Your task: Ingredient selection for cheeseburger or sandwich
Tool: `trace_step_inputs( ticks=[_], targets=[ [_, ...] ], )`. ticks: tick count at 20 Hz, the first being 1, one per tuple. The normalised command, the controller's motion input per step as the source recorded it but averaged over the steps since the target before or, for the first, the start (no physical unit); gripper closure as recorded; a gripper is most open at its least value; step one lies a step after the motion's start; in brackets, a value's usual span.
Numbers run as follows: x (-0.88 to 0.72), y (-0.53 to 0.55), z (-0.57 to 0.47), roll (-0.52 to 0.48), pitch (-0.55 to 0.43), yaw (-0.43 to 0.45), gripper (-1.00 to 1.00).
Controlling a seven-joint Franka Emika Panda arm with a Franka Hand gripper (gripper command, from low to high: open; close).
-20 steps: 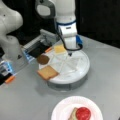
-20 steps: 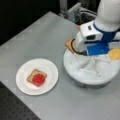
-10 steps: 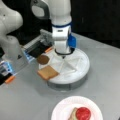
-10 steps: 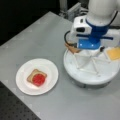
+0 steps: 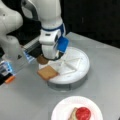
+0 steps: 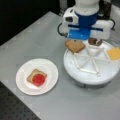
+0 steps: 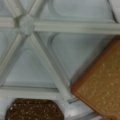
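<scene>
A flat grey matte tabletop (image 5: 25, 100) (image 6: 35, 37) carries two things directly. A round white divided tray (image 5: 83, 62) (image 6: 82, 77), split by raised ribs into wedge compartments, stands on it toward a front view's top. A round white plate (image 5: 60, 112) (image 6: 50, 75) lies on it well apart from the tray, nearer a front view's bottom. The gripper does not show as resting on the tabletop.

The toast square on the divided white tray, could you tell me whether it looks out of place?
Yes. The toast square overhangs the rim of the divided tray instead of lying inside a compartment. The gripper hangs above it, near the patty.
</scene>
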Motion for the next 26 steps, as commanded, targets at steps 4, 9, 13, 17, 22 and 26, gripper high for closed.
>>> trace_step_inputs(
  ticks=[4, 9, 13, 17, 22, 26],
  targets=[
    [-0.06, -0.26, 0.11, 0.320, 0.121, -0.244, -1.00],
    [0.01, -0.25, 0.08, 0.440, 0.125, -0.314, -1.00],
    [0.05, -0.27, 0.09, 0.547, 0.101, -0.338, -1.00],
    [0.04, -0.23, 0.09, 0.540, 0.102, -0.197, -1.00],
    [0.09, -0.18, 0.04, 0.502, 0.063, -0.144, -1.00],
    [0.08, -0.21, -0.08, 0.468, -0.018, -0.060, -1.00]
  ],
)
